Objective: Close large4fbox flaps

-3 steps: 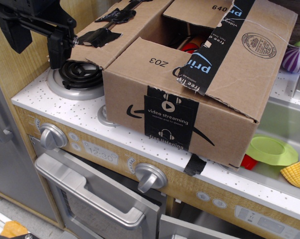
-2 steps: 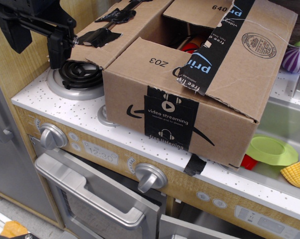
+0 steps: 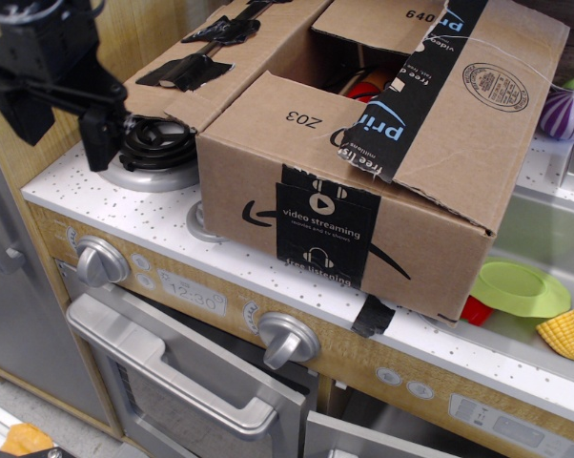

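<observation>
Pulled back left and slightly down from the left flap's [image 3: 215, 52] taped edge since a moment ago; gripper [image 3: 72, 119] now off the cardboard, beside the toy burner coil [image 3: 153, 141]. Flap unmoved (no closing gained). Large4fbox [image 3: 363, 162] sitting on the toy stove counter [image 3: 125, 205], top partly open, red item visible inside, right flap [image 3: 482, 91] tilted over the opening. Likely repositioning for another push. Holding nothing seen; jaw spacing impossible to tell from this angle.
</observation>
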